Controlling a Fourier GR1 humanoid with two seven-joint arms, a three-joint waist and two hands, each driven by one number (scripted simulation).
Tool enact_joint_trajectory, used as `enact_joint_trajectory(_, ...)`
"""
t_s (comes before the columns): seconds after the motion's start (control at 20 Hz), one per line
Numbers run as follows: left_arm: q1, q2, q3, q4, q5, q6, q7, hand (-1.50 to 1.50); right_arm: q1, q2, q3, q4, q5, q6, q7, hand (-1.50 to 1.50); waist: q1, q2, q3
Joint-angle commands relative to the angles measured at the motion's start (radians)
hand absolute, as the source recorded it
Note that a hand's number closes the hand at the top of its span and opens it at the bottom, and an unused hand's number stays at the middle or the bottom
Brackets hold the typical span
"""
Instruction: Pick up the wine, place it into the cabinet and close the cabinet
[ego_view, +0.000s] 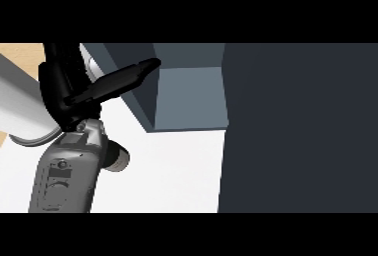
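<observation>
Only part of the wine bottle shows in the head view. My left hand (68, 87) is raised at the upper left on its grey forearm (65, 175). Its fingers point straight up and its thumb (129, 72) sticks out to the right, toward the cabinet; nothing is held in it. The cabinet's blue-grey inside (188, 95) lies open just right of the thumb tip. The cabinet's dark door (303, 125) fills the right part of the view. My right hand does not show.
A thick white cylinder (18, 107) runs along the left edge behind the hand. The white counter top (170, 170) spreads below the cabinet opening. A strip of light wood (18, 50) shows at the top left.
</observation>
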Motion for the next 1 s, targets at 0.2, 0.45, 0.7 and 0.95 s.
enact_joint_trajectory(0.2,-0.256,-0.002,-0.108,0.121,-0.186,0.174,0.312,-1.50,0.043,-0.030,0.017,-0.227,-0.038,-0.029,0.176,-1.50,0.011,-0.003,0.000)
enact_joint_trajectory(0.45,-0.282,-0.001,-0.175,0.094,-0.285,0.185,0.439,-1.50,0.049,-0.021,0.043,-0.199,-0.013,-0.034,0.159,-1.50,0.013,-0.006,0.000)
enact_joint_trajectory(0.7,-0.309,-0.001,-0.156,0.167,-0.323,0.229,0.441,-1.50,0.001,-0.015,0.071,-0.270,-0.012,-0.085,0.259,-1.50,-0.002,-0.001,-0.001)
enact_joint_trajectory(0.95,-0.300,0.000,-0.189,0.094,-0.435,0.226,0.570,-1.50,-0.012,-0.006,0.099,-0.260,0.024,-0.117,0.287,-1.50,0.010,-0.007,-0.001)
